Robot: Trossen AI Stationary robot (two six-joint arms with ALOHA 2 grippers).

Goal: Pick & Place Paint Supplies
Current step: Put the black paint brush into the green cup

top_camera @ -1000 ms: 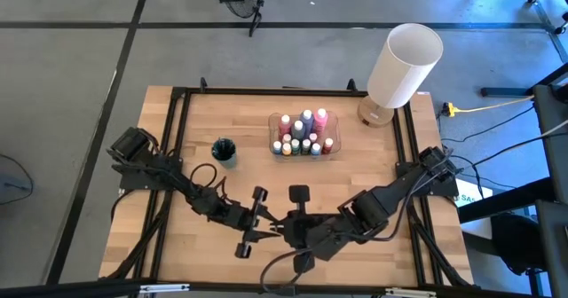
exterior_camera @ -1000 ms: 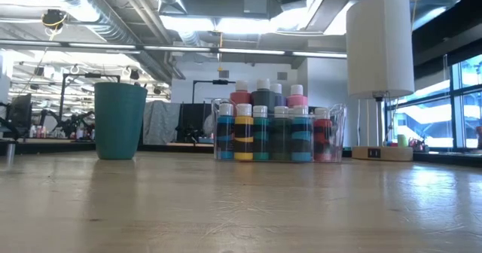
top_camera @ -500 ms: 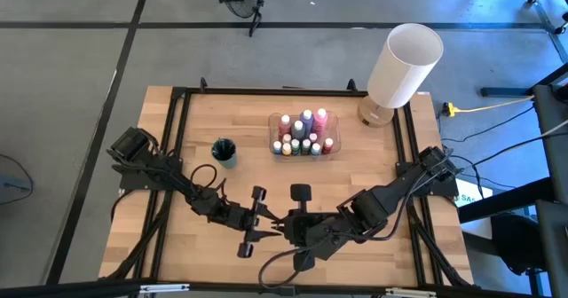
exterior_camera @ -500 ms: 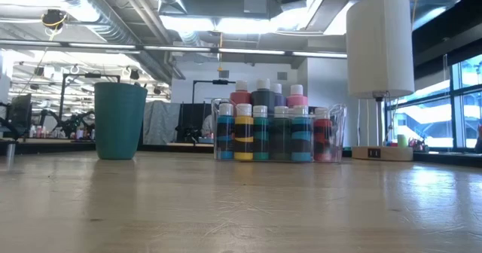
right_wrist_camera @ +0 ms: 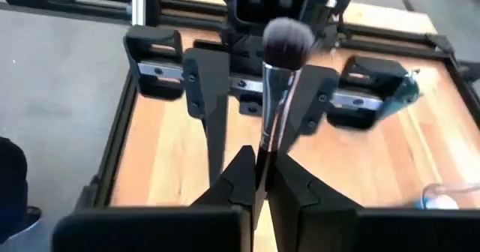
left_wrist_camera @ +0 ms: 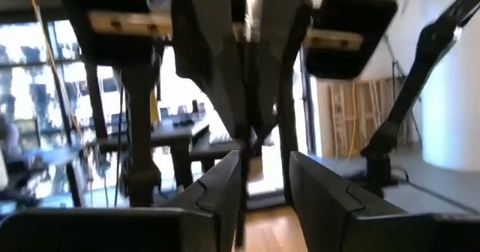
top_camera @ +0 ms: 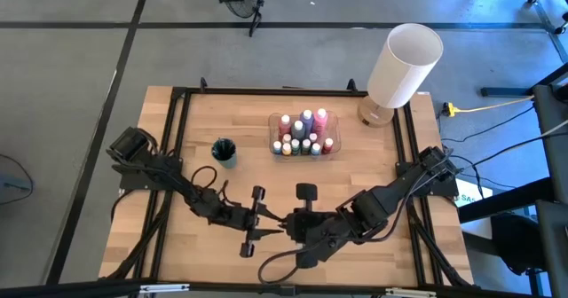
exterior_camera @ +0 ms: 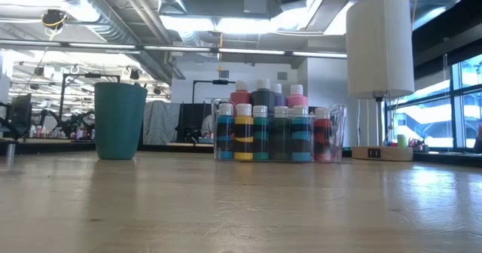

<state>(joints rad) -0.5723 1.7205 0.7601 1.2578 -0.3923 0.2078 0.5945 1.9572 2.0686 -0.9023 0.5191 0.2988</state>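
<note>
Near edge of wooden counter (top_camera: 204,125): right claw (right_wrist_camera: 261,178), fingers pressed together on the handle of a makeup-style brush (right_wrist_camera: 279,72), silver ferrule and dark fluffy head standing up out of the grip, pointed toward the other arm. Same brush seen from the left wrist camera as a thin shaft (left_wrist_camera: 241,199) running between two dark fingers.

Just beside it, facing it at the front middle of the counter: left claw (top_camera: 266,228), fingers (left_wrist_camera: 217,192) partly spread on either side of the brush shaft; contact with the shaft cannot be told. Both claws raised off the surface, tips nearly meeting.

Middle left of counter: teal cup (top_camera: 224,152), upright, dark contents inside seen from above, kind not discernible.

Middle, well apart from both claws: clear plastic bin (exterior_camera: 338,132) packed with paint bottles (top_camera: 303,136), all upright, white caps. Front row: small bottles with blue, yellow, green, blue and red bands. Back row: taller bottles, red-pink, dark grey, purple, pink. Label text not legible.

Far right corner: white cylindrical lamp (top_camera: 405,65) on a wooden base.

No readable brand or writing anywhere.
</note>
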